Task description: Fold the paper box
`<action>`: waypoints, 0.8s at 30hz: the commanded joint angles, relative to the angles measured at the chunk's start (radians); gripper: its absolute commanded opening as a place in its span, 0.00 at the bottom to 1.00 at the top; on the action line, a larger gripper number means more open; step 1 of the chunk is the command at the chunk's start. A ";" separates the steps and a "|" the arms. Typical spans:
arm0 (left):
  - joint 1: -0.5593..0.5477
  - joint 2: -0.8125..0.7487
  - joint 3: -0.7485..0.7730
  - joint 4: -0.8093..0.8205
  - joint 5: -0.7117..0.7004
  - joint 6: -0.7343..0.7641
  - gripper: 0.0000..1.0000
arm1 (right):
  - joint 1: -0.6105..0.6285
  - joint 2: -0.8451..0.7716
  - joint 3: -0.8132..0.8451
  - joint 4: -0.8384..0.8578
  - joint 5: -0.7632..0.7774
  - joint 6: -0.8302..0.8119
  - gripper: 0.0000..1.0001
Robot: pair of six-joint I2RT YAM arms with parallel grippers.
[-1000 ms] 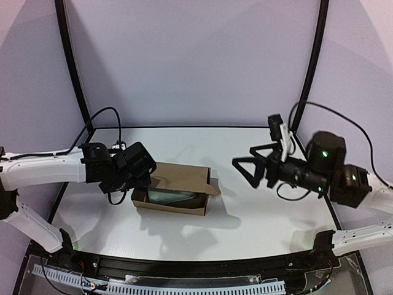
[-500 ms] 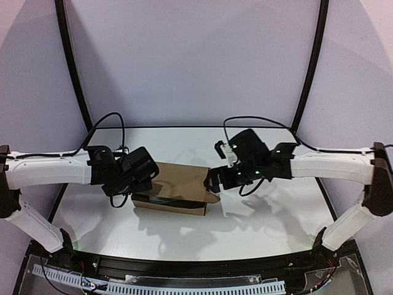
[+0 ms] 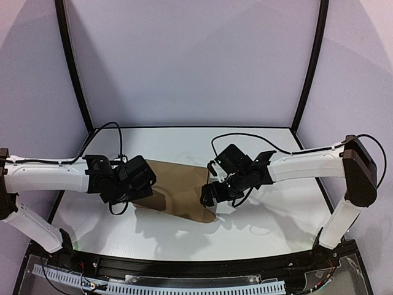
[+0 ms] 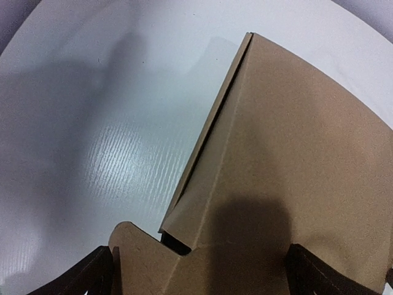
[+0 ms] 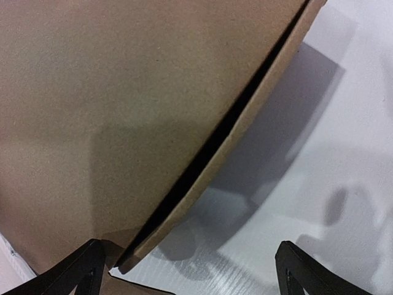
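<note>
Left gripper (image 3: 142,182) and right gripper (image 3: 209,194), jaws wide, at opposite ends of the paper box (image 3: 178,184).

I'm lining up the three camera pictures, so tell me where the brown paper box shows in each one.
Top external: the paper box lies mid-frame on the white table.
Left wrist: the paper box fills the right and lower frame.
Right wrist: the paper box fills the upper left.
Shared landmark: the white table beside it.

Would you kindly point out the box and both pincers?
box (image 3: 178,184), top view, on its top panel.
left pincer (image 4: 196,258), left wrist view, midway between its fingertips.
right pincer (image 5: 189,246), right wrist view, midway between its fingertips.
</note>
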 commanded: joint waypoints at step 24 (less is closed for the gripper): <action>0.377 -0.332 -0.080 0.220 0.352 0.310 0.99 | -0.006 -0.063 0.123 -0.109 0.101 -0.047 0.98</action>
